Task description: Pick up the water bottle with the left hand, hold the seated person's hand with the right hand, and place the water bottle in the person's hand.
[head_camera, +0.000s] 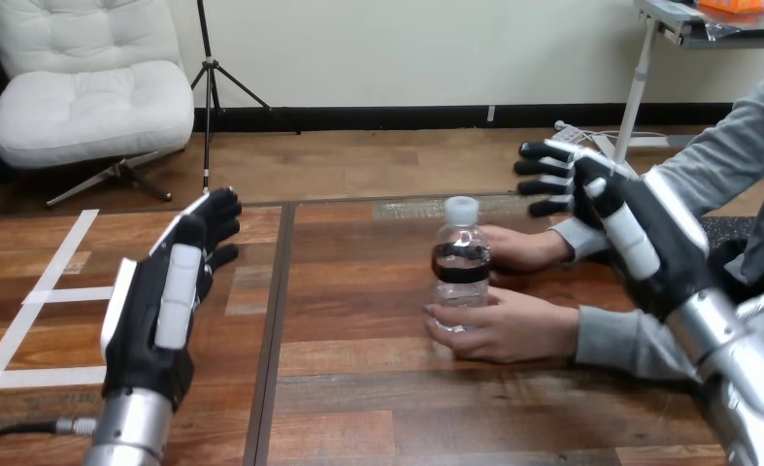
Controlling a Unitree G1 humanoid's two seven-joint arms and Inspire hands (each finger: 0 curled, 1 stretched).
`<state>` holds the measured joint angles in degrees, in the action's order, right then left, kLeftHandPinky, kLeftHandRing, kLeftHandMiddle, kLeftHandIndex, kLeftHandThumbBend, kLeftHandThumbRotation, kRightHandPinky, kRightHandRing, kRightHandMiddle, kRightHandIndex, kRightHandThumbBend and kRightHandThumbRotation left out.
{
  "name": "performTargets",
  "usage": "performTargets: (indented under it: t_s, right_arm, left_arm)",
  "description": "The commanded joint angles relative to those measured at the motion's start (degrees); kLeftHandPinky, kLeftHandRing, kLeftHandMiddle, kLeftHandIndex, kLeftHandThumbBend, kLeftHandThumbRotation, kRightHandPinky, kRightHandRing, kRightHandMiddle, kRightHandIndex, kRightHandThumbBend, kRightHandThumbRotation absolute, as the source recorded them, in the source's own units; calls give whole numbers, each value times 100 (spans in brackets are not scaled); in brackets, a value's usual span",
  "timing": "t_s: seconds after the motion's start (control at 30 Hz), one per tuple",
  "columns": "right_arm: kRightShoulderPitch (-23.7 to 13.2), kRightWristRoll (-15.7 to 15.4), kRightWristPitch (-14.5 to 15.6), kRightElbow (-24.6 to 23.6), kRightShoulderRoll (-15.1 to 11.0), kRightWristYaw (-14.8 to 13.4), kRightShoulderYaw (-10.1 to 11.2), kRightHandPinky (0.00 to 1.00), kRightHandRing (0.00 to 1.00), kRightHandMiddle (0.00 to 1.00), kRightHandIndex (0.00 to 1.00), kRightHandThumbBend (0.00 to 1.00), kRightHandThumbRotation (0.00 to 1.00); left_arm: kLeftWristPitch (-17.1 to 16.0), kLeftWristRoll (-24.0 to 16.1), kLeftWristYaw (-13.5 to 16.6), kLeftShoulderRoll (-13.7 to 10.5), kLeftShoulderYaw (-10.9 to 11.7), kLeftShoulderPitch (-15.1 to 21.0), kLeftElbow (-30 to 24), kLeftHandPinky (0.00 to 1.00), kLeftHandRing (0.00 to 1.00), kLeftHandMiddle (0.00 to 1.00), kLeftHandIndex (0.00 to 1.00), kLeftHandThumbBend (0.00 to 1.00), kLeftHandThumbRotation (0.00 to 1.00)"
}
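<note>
Room is wide on the left half of the bench (358, 408), where bare wood with white tape lines (48, 282) lies under the left robot hand (169, 291). That robot hand is up off the wood, fingers straight and close together, holding nothing, well apart from the water bottle (460, 262). The water bottle stands near the middle of the bench, upright, its long side going straight up and its white cap (461, 209) on top. Two hands of the person crowd it from the right: the nearer hand (514, 330) wraps its bottom, and the farther hand (518, 248) lies just behind it. The right robot hand (591, 189) is above the person's farther sleeve (579, 238), fingers straight and spread, pointing left, holding nothing. I cannot tell if it touches the sleeve.
</note>
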<state>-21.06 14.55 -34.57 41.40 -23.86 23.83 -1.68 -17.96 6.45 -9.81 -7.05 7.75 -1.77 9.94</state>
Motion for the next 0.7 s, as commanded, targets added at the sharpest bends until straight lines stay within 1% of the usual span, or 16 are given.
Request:
performTargets:
  t_s: [0.0, 0.03, 0.07, 0.13, 0.17, 0.23, 0.27, 0.37, 0.43, 0.57, 0.67]
  right_arm:
    - [412, 790, 642, -1471, 356, 116, 354, 77, 81, 82, 82, 94, 100]
    - [467, 839, 727, -1581, 374, 106, 360, 78, 81, 82, 82, 94, 100]
    - [596, 976, 909, -1825, 413, 89, 353, 78, 81, 82, 82, 94, 100]
    - [731, 1118, 1133, -2095, 453, 76, 354, 79, 82, 83, 82, 94, 100]
    - [850, 1208, 1257, -2305, 481, 60, 334, 79, 83, 83, 83, 94, 100]
    - [975, 1287, 1399, -2533, 506, 40, 319, 81, 84, 85, 84, 94, 100]
    - [1081, 1363, 1479, -2706, 538, 32, 296, 78, 84, 84, 83, 97, 100]
    - [1351, 1553, 1710, -3159, 630, -19, 244, 82, 87, 87, 87, 95, 100]
    - [1422, 1594, 1809, -3295, 656, -38, 246, 85, 89, 88, 89, 93, 100]
    - [1774, 1671, 2060, -3828, 774, -226, 173, 87, 91, 91, 92, 91, 100]
    - [1962, 1636, 2117, -4074, 850, -301, 129, 87, 91, 92, 93, 90, 100]
  left_arm:
    - [30, 183, -71, 74, -92, -55, -675, 87, 89, 87, 83, 84, 100]
    - [33, 183, -74, 82, -95, -70, -694, 87, 89, 87, 83, 84, 100]
    - [33, 198, -91, 94, -106, -112, -742, 87, 89, 87, 83, 84, 100]
    - [34, 210, -113, 110, -115, -149, -785, 87, 89, 87, 83, 83, 100]
    - [18, 233, -144, 123, -125, -182, -811, 87, 89, 87, 83, 83, 100]
    - [2, 255, -180, 139, -134, -210, -833, 87, 89, 87, 84, 82, 100]
    - [-8, 297, -213, 162, -145, -239, -859, 85, 87, 86, 83, 83, 100]
    - [6, 445, -306, 233, -175, -310, -939, 85, 88, 87, 84, 82, 100]
    - [19, 483, -333, 255, -180, -323, -959, 86, 88, 87, 84, 81, 100]
    - [28, 509, -346, 329, -233, -412, -1073, 87, 89, 87, 84, 81, 99]
    - [6, 501, -337, 377, -265, -454, -1125, 87, 88, 87, 84, 81, 99]
